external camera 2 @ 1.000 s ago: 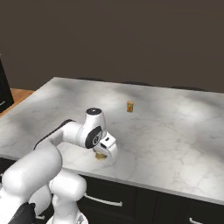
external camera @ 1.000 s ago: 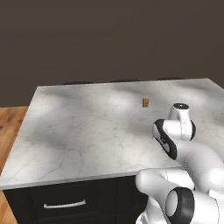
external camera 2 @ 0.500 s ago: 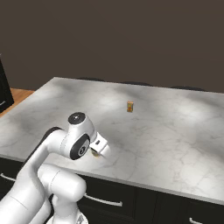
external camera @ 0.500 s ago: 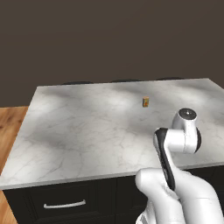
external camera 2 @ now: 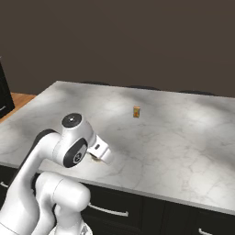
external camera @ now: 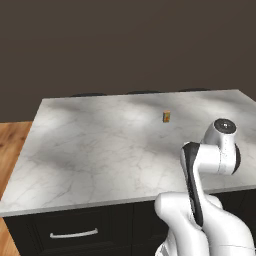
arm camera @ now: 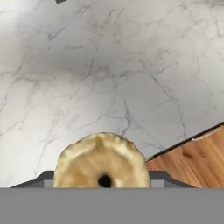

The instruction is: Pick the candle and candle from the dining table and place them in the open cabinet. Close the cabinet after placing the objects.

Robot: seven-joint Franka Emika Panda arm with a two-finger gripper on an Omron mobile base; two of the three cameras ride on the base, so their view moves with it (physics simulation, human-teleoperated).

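A: Dining table (external camera: 100,145) status?
B: Marble top mostly bare. Small box-shaped candle with an orange and yellow pattern stands upright near the table's far middle.
A: Stubby candle?
B: Short cream-yellow candle (arm camera: 102,162) clamped between the gripper (arm camera: 102,181) fingers, above the table's near edge, wood floor (arm camera: 197,159) past that edge.

Dining table (external camera: 100,145): white-grey veined marble top, black base, silver drawer handle (external camera: 74,234). Far candle (external camera: 166,116): orange and yellow. Near candle (arm camera: 101,162): cream-yellow, dark centre. Floor (arm camera: 192,159): orange-brown wood grain. Back wall (external camera 2: 137,41): dark brown.
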